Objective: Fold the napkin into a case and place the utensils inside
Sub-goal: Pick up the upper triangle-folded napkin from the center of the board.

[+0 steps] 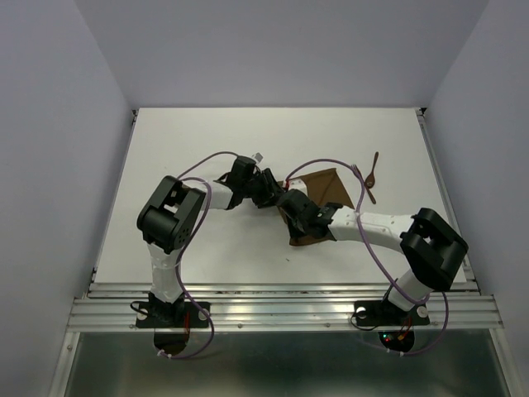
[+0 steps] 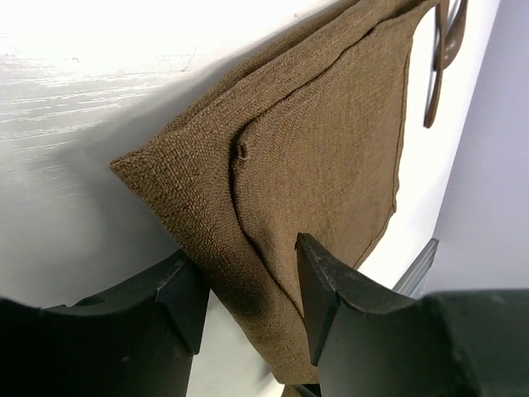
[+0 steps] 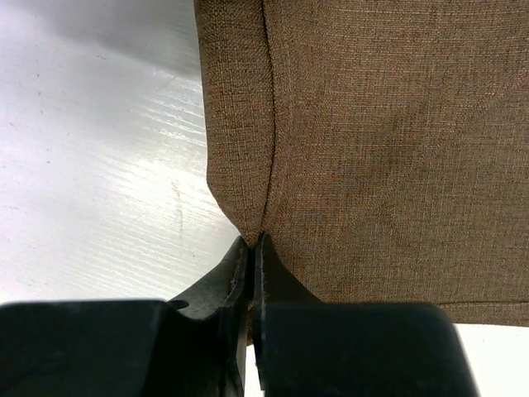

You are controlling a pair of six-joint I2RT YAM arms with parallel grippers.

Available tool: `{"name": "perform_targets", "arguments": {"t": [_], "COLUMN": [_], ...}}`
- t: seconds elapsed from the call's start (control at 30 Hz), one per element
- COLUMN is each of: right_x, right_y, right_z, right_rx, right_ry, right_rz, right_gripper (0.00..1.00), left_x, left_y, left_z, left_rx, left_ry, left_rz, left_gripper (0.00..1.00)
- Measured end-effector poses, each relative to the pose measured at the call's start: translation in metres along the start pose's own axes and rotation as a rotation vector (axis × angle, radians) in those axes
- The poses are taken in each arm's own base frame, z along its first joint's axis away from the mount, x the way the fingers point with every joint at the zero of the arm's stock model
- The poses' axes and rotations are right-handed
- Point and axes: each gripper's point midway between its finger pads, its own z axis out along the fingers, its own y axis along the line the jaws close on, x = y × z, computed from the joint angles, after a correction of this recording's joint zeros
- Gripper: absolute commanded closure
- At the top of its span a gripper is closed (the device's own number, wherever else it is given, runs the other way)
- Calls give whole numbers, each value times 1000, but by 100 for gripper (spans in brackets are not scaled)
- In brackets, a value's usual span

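— Where's the napkin (image 1: pixel 318 194), and what could spoil it?
— On the bench (image 1: pixel 248 141), right of centre, part folded. The utensils (image 1: pixel 370 178) lie just right of it. If I pull unevenly, the layers may slide apart, or the cloth may drag into the utensils.
— And your claws?
— My right claw (image 3: pixel 252 248) is pinched tight on the crease. My left claw (image 2: pixel 248 277) stands part open astride a folded edge, cloth between the jaws, not clamped.

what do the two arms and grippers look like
The left arm and right arm match: white tubular links, bulky black joint housings, and a thin purple cable running along each. The left gripper and right gripper have matte black, wedge-shaped fingers.
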Motion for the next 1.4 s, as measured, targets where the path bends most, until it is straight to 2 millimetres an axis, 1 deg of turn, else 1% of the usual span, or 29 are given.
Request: {"name": "perform_targets", "arguments": {"t": [0.03, 0.07, 0.13, 0.33, 0.43, 0.53, 0.57, 0.63, 0.67, 0.73, 0.8, 0.87, 0.97, 1.1, 1.23, 1.4], "right_x": [-1, -1, -3, -1, 2, 5, 5, 5, 5, 6, 6, 6, 4, 0, -3, -3], "right_y": [0, 0, 0, 0, -1, -1, -1, -1, -1, -2, -3, -4, -6, -5, -4, 4], "right_z": [-1, -1, -2, -2, -1, -1, -1, -1, -1, -1, -1, -2, -3, -6, -8, -14], "right_rx": [-1, -2, -5, -6, -5, -4, -4, -4, -4, -3, 4, 14, 24, 22, 24, 8], "right_ry": [-3, -5, -9, -5, 3, 8, 8, 8, 8, 11, 12, 11, 6, -3, -16, -30], "right_rz": [1, 2, 4, 5, 3, 2, 2, 2, 2, 0, -10, -14, -12, -8, -12, -33], "right_gripper": [99, 99, 99, 99, 99, 99, 93, 81, 65, 50, 40, 33, 31, 31, 31, 30], "left_x": [0, 0, 1, 1, 3, 5, 5, 5, 5, 5, 8, 9, 14, 14, 16, 15], "left_y": [0, 0, 1, 3, 5, 7, 7, 7, 7, 7, 9, 9, 10, 4, 5, 6], "left_z": [0, 1, 1, 3, 5, 6, 7, 7, 7, 7, 6, 3, -2, -10, -16, -18], "left_rx": [7, 14, 24, 22, 17, 12, 11, 11, 11, 11, 11, 8, -10, -15, -45, -74], "left_ry": [-5, -11, -21, -42, -38, -33, -33, -32, -32, -31, -26, -21, -7, -2, 7, 13], "left_rz": [-4, -6, -9, -18, -24, -29, -34, -38, -39, -44, -56, -67, -89, -96, -108, -119], "left_gripper": [45, 48, 50, 64, 76, 97, 100, 100, 100, 100, 100, 100, 100, 100, 100, 100]}}
